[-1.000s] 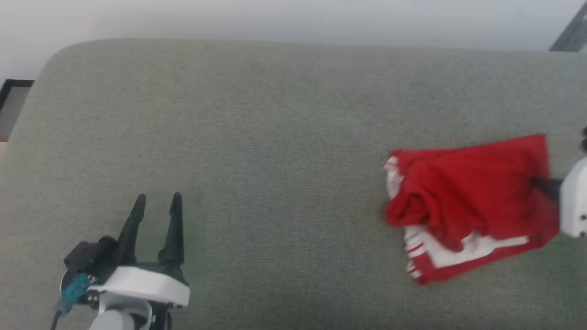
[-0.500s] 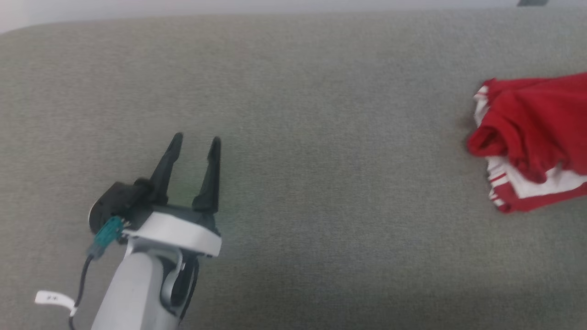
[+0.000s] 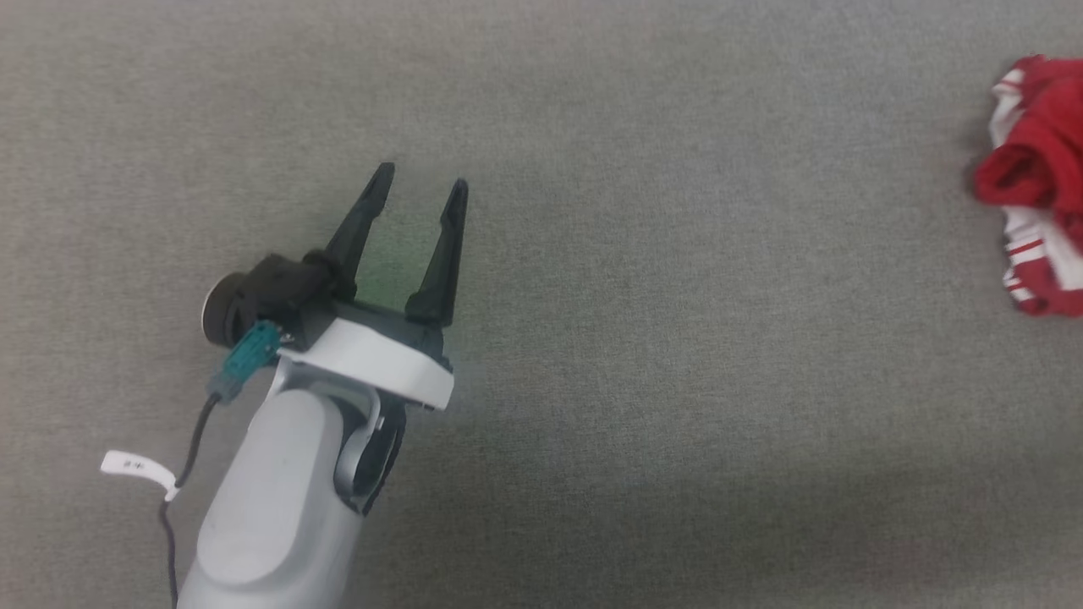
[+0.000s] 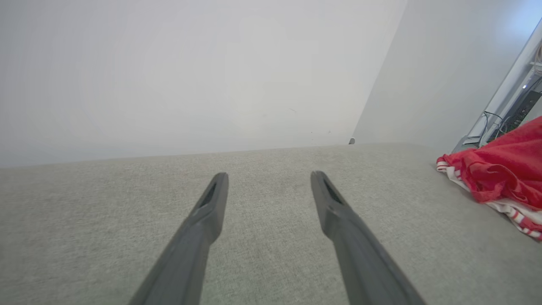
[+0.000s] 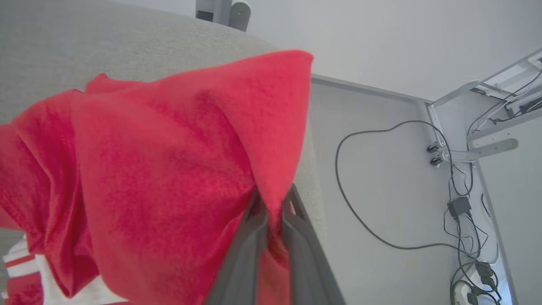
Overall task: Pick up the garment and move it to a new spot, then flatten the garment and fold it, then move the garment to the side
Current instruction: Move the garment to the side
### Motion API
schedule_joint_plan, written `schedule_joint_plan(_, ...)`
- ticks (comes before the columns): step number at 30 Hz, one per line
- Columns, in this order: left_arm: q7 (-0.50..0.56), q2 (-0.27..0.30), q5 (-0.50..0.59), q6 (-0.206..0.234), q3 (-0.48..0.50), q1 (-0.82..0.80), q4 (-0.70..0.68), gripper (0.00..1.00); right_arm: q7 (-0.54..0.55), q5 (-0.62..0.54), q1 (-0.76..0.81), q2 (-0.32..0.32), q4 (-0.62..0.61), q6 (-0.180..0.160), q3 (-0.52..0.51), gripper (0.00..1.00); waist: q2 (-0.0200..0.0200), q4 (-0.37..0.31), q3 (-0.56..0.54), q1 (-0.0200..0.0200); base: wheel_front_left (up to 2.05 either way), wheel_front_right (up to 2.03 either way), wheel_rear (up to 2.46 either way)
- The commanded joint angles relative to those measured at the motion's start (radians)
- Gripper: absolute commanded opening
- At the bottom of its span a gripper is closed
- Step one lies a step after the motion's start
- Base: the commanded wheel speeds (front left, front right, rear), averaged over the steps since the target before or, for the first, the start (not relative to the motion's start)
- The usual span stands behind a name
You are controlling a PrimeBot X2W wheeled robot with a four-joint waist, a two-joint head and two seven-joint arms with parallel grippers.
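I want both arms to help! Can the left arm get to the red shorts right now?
Probably yes, with a long sideways reach. The left tool is open and empty, and only bare grey cushion lies between it and the red shorts, which the right tool pinches.

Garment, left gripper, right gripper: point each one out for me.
garment (image 3: 1024, 169), head view, on the rolled red fold near its edge.
left gripper (image 3: 422, 174), head view, midway between its open fingertips.
right gripper (image 5: 273, 203), right wrist view, midway between fingertips pinched on the garment.
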Motion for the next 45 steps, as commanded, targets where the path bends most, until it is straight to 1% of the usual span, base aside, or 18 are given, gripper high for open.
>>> schedule_joint_plan(1, -0.004, -0.002, 0.009, -0.003, -0.002, -0.020, 0.002, 1.00, -0.019, -0.005, -0.019, -0.003, 0.017, -0.001, 0.007, 0.00, 0.0000, -0.009, 0.018, 0.0000, 0.00, 0.00, 0.00)
schedule_joint_plan(6, -0.004, -0.007, 0.019, -0.003, -0.026, -0.066, 0.015, 1.00, -0.096, -0.024, -0.085, -0.008, 0.108, -0.001, 0.064, 0.00, 0.0000, -0.016, 0.060, 0.0000, 0.00, 0.00, 0.00)
schedule_joint_plan(7, -0.004, -0.009, 0.023, -0.003, -0.036, -0.082, 0.021, 1.00, -0.125, -0.026, -0.109, 0.002, 0.147, -0.001, 0.087, 0.00, 0.0000, -0.016, 0.075, 0.0000, 0.00, 0.00, 0.00)
schedule_joint_plan(13, -0.004, -0.019, 0.018, -0.003, -0.059, -0.117, 0.034, 1.00, -0.199, -0.030, -0.172, 0.045, 0.267, -0.001, 0.144, 0.00, 0.0000, -0.002, 0.103, 0.0000, 0.00, 0.00, 0.00)
schedule_joint_plan(19, -0.004, -0.022, 0.013, -0.003, -0.075, -0.127, 0.042, 1.00, -0.237, -0.017, -0.214, 0.089, 0.382, -0.001, 0.192, 0.00, 0.0000, 0.017, 0.110, 0.0000, 0.00, 0.00, 0.00)
schedule_joint_plan(22, -0.004, -0.020, 0.016, -0.003, -0.069, -0.122, 0.041, 1.00, -0.257, -0.008, -0.235, 0.097, 0.424, -0.001, 0.208, 0.00, 0.0000, 0.024, 0.107, 0.0000, 0.00, 0.00, 0.00)
schedule_joint_plan(23, -0.004, -0.020, 0.015, -0.003, -0.065, -0.118, 0.037, 1.00, -0.264, -0.010, -0.240, 0.098, 0.437, -0.001, 0.212, 0.06, 0.0000, 0.025, 0.104, 0.0000, 0.00, 0.00, 0.00)
schedule_joint_plan(25, -0.004, -0.017, 0.014, -0.003, -0.060, -0.106, 0.032, 1.00, -0.271, -0.012, -0.252, 0.103, 0.463, -0.001, 0.222, 0.38, 0.0000, 0.027, 0.094, 0.0000, 0.00, 0.00, 0.00)
schedule_joint_plan(26, -0.004, -0.015, 0.014, -0.003, -0.056, -0.099, 0.030, 1.00, -0.277, -0.013, -0.259, 0.103, 0.475, -0.001, 0.225, 0.64, 0.0000, 0.027, 0.088, 0.0000, 0.00, 0.00, 0.00)
schedule_joint_plan(27, -0.004, -0.014, 0.012, -0.003, -0.050, -0.093, 0.026, 1.00, -0.282, -0.016, -0.264, 0.103, 0.485, -0.001, 0.230, 0.94, 0.0000, 0.027, 0.081, 0.0000, 0.00, 0.00, 0.00)
schedule_joint_plan(28, -0.004, -0.012, 0.011, -0.003, -0.043, -0.088, 0.024, 1.00, -0.286, -0.014, -0.268, 0.106, 0.493, -0.001, 0.233, 1.00, 0.0000, 0.026, 0.073, 0.0000, 0.00, 0.00, 0.00)
schedule_joint_plan(37, -0.005, 0.006, 0.002, -0.003, 0.020, -0.021, 0.002, 1.00, -0.337, 0.025, -0.283, 0.143, 0.514, -0.001, 0.249, 1.00, 0.0000, 0.023, -0.007, 0.0000, 0.00, 0.00, 0.00)
schedule_joint_plan(41, -0.004, 0.016, 0.004, -0.003, 0.049, 0.024, -0.009, 1.00, -0.384, 0.065, -0.254, 0.174, 0.494, -0.001, 0.249, 1.00, 0.0000, 0.030, -0.059, 0.0000, 0.00, 0.00, 0.00)
schedule_joint_plan(45, -0.004, 0.028, -0.001, -0.003, 0.078, 0.070, 0.007, 1.00, -0.445, 0.100, -0.214, 0.199, 0.449, -0.001, 0.259, 1.00, 0.0000, 0.040, -0.111, 0.0000, 0.00, 0.00, 0.00)
